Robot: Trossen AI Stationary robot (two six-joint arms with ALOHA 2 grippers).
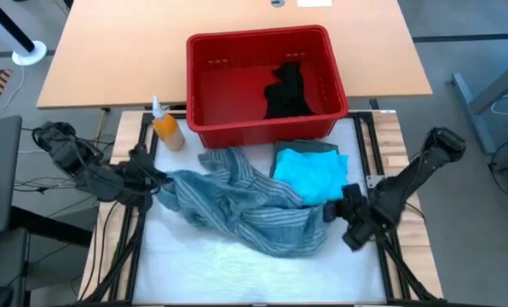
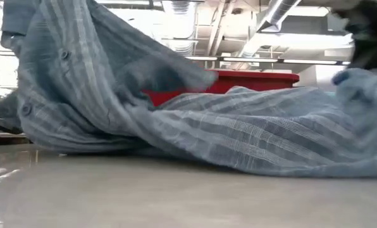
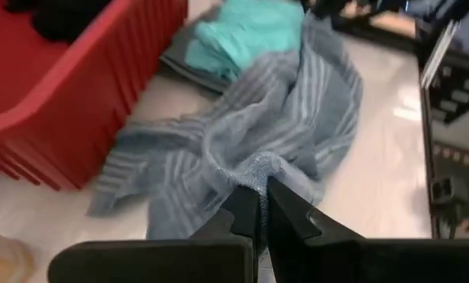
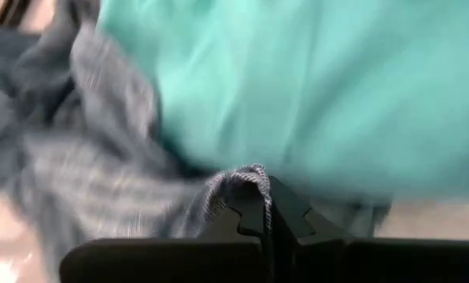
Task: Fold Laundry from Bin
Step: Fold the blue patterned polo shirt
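The striped button shirt [image 1: 245, 205] lies crumpled across the middle of the worktop [image 1: 237, 264], just in front of the red bin [image 1: 207, 68]. It is limp, light cloth — it will sag and bunch wherever it isn't held, so I'd say corners or shoulder seams are the sensible places to take it. It is blue-grey with fine pale stripes, and small buttons show along one raised edge.

The left end effector [image 1: 156, 182] is pinching a fold at one end; the right end effector [image 1: 339, 207] is pinching the edge at the other. A turquoise garment [image 1: 312, 175] sits folded alongside, and a black garment [image 1: 286, 92] waits in the bin.
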